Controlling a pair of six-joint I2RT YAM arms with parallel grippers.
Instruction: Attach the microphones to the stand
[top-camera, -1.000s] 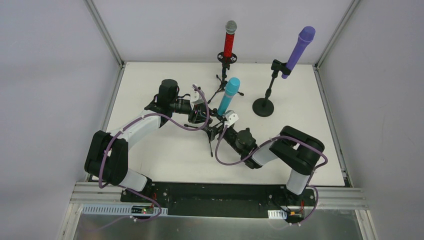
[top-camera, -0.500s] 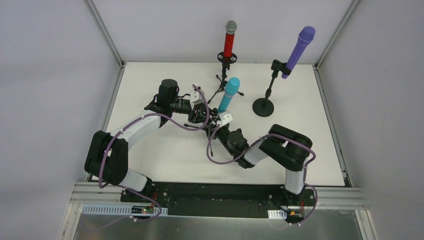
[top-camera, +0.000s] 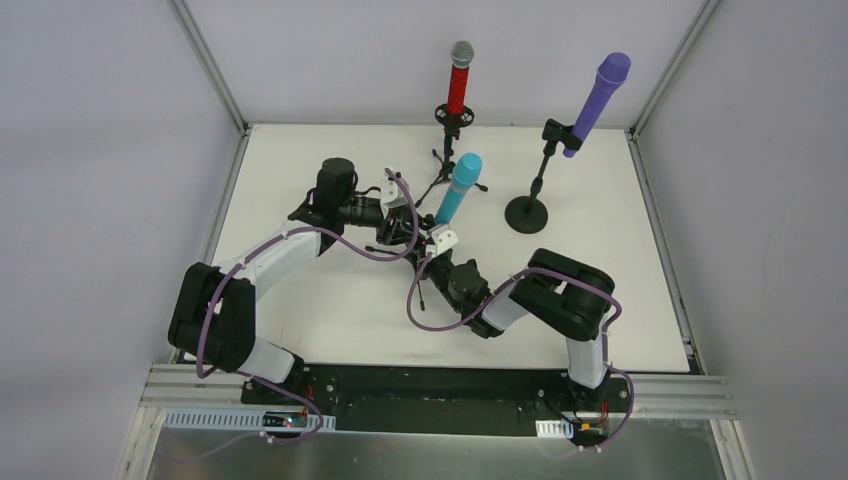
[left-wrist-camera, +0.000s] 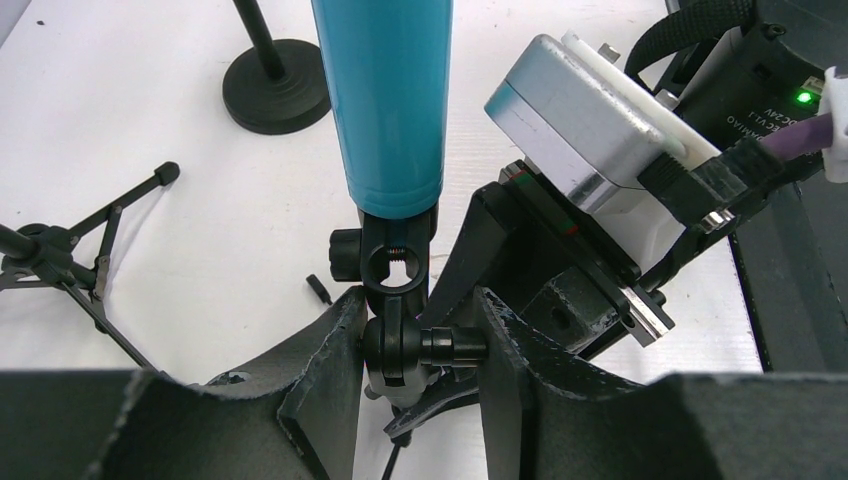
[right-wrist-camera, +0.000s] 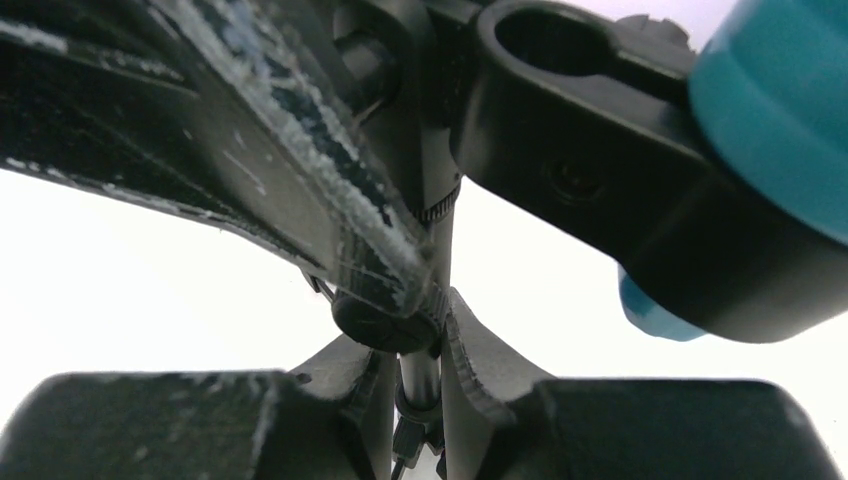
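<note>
Cyan microphone (left-wrist-camera: 385, 100) sits in its stand (left-wrist-camera: 397, 262) — my left fingers (left-wrist-camera: 325, 370) pinch the joint (left-wrist-camera: 400, 345) tight, my right fingers (right-wrist-camera: 485, 385) squeeze the pole (right-wrist-camera: 420, 375), so nothing tips, I think.

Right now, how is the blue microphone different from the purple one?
The cyan microphone is blue-green; the purple microphone is purple. The cyan microphone stands in the middle, closer to the robot; the purple microphone stands farther back on the right. Two pairs of jaws are shut on the cyan microphone's stand, while nothing touches the purple microphone's stand. Both lean with their heads up, each sitting on a stand.
</note>
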